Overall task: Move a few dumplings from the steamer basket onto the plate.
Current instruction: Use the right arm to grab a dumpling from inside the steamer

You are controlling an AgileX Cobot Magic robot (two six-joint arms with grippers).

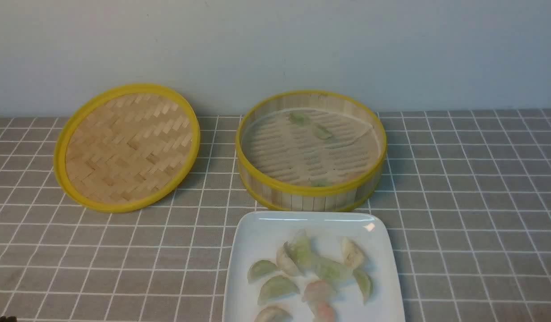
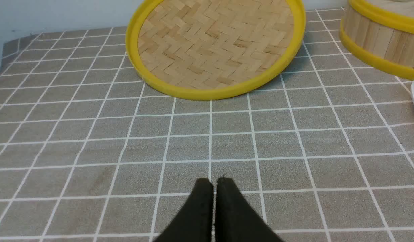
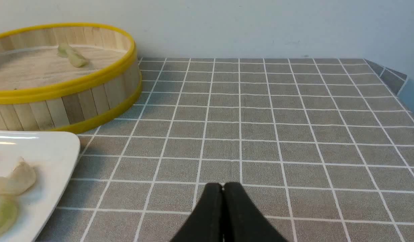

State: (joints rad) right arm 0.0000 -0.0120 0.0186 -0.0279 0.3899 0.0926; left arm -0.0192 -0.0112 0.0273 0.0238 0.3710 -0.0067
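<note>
The steamer basket (image 1: 311, 188) stands at the back centre and holds three pale green dumplings (image 1: 322, 131); one of them peeks over the near rim. In front of it the white plate (image 1: 257, 232) carries several dumplings (image 1: 275, 287), green, whitish and pinkish. My left gripper (image 2: 214, 183) is shut with nothing in it, low over the cloth in front of the lid. My right gripper (image 3: 223, 187) is also shut and empty, over the cloth to the right of the plate (image 3: 59, 148) and the basket (image 3: 92, 94). Neither arm shows in the front view.
The flat woven lid (image 1: 127, 146) with its yellow rim leans at the back left, its far edge raised toward the wall. A grey grid-patterned cloth (image 1: 472, 201) covers the table. A pale wall runs right behind the basket and the lid.
</note>
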